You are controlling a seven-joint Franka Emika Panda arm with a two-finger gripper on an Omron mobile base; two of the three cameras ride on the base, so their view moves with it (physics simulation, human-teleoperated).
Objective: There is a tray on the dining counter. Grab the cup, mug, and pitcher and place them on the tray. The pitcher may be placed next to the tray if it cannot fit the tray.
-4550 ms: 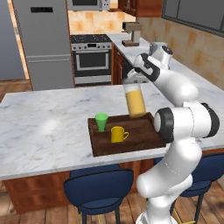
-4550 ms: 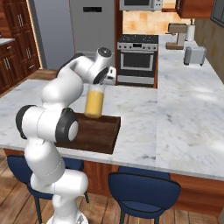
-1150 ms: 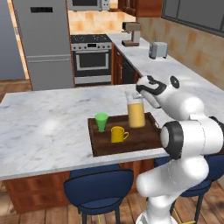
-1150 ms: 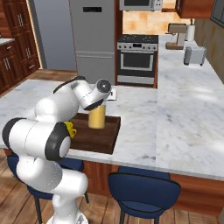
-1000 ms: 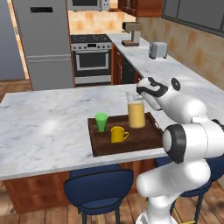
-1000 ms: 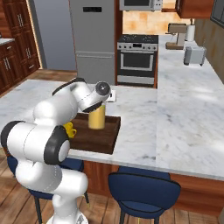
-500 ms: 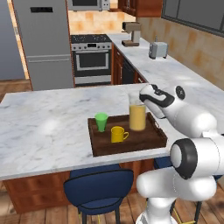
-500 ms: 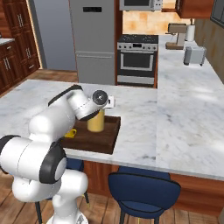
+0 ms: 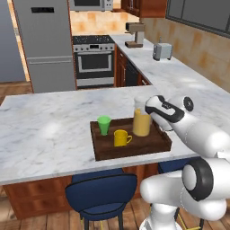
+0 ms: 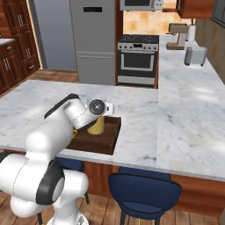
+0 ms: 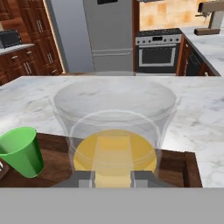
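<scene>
Pitcher, clear glass, seemingly half-full of orange-yellow liquid.

A stainless refrigerator stands against the far wall beside a steel oven range with a microwave above. Along the right runs a marble side counter carrying a coffee machine and a toaster, under a tan tiled backsplash and a dark window. Dark red-brown cabinets line the left wall; blue stools sit on a wood-plank floor
</scene>
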